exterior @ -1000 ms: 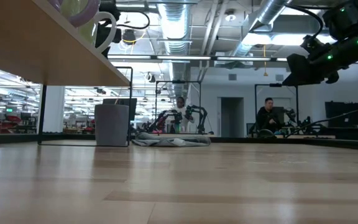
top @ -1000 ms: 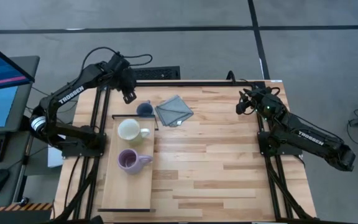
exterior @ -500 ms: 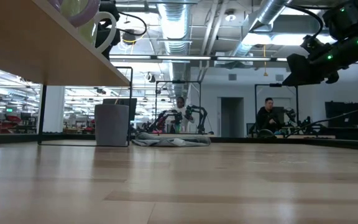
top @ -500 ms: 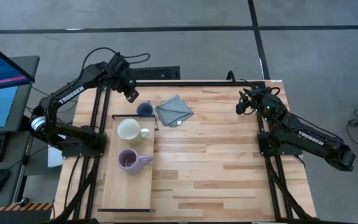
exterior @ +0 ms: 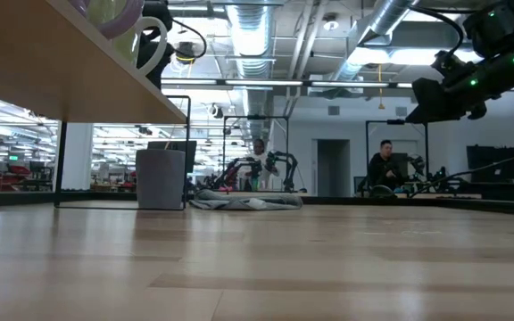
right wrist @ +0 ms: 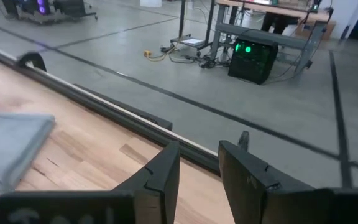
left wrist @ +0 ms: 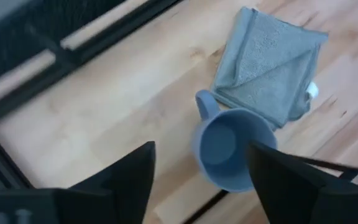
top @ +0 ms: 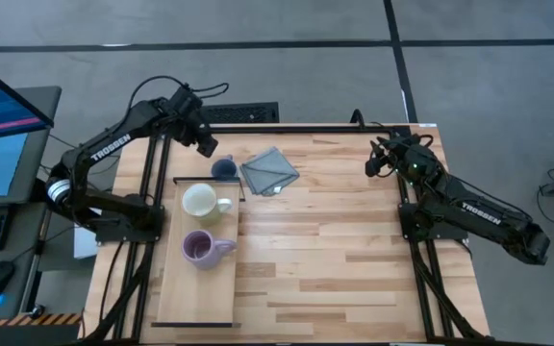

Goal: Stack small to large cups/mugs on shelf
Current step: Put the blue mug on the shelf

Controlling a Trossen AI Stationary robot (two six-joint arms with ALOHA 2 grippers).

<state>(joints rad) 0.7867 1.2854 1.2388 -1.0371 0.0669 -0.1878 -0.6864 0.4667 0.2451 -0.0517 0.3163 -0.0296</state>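
The grey-blue mug [top: 224,169] stands upright on the plank tabletop, just beyond the far end of the shelf [top: 197,288]. Its handle [left wrist: 205,102] points toward the far edge. The cream-white mug [top: 200,201] and the purple mug [top: 199,248] stand on the shelf, mouths up. My left gripper [top: 206,145] hangs open above and a little left of the grey-blue mug [left wrist: 232,149]. In the left wrist view its fingers stand wide apart, clear of the mug. My right gripper [top: 377,162] waits over the table's far right corner, its fingers a little apart with nothing between them [right wrist: 199,174].
A folded grey cloth [top: 269,170] lies right of the grey-blue mug, close against it [left wrist: 269,62]. In the low view the shelf [exterior: 61,80] stands raised on thin dark legs. Bare planks spread over the table's middle and right. A keyboard lies beyond the far edge.
My left gripper has rolled about the line it points along while staying above the grey-blue mug. The mugs, the cloth and my right arm have kept still.
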